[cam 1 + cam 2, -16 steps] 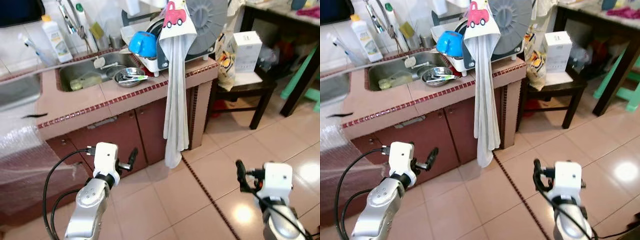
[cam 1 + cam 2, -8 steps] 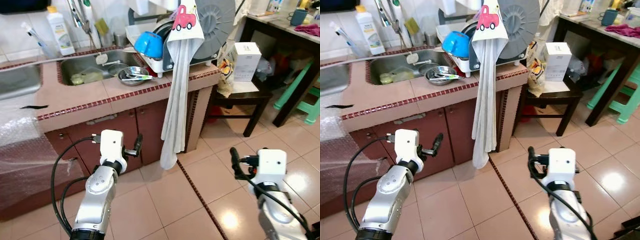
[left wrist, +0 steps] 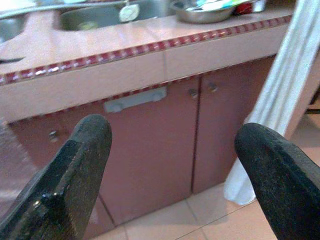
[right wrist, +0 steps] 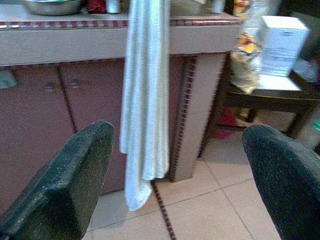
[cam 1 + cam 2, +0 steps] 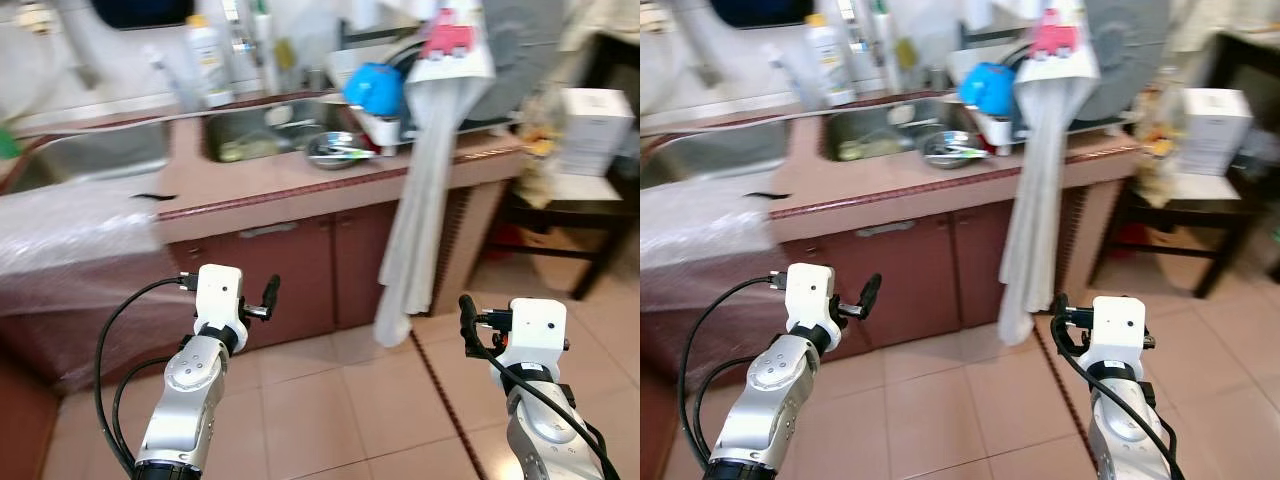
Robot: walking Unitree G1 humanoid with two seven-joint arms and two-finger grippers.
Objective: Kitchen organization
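Left gripper [image 3: 172, 165]: we hold it out low before the maroon cabinet doors [image 5: 300, 270], fingers spread wide with nothing between them.
Right gripper [image 4: 175, 175]: we hold it out over the tiled floor [image 5: 350, 420], fingers wide apart and empty, pointing at the hanging white towel [image 4: 146, 100].
Counter [image 5: 270, 185]: pink tile with a dark red trim, standing well ahead of and above both of our grippers.
Sink [image 5: 265, 135]: set into the counter, with a white bottle [image 5: 207, 60] on the ledge behind it.
Metal bowl [image 5: 337, 150]: it sits on the counter just right of the sink, holding some utensils; we touch none of it.
Blue bowl [image 5: 373, 88]: it lies tipped in the dish rack behind the metal bowl.
Towel: it drapes from the rack down past the counter edge almost to the floor, between our two grippers and beyond them.
White box [image 5: 592, 130]: it rests on a dark stool [image 5: 560, 205] to the right of the counter.
Sharpness: the head views are blurred, so we cannot make out small items.
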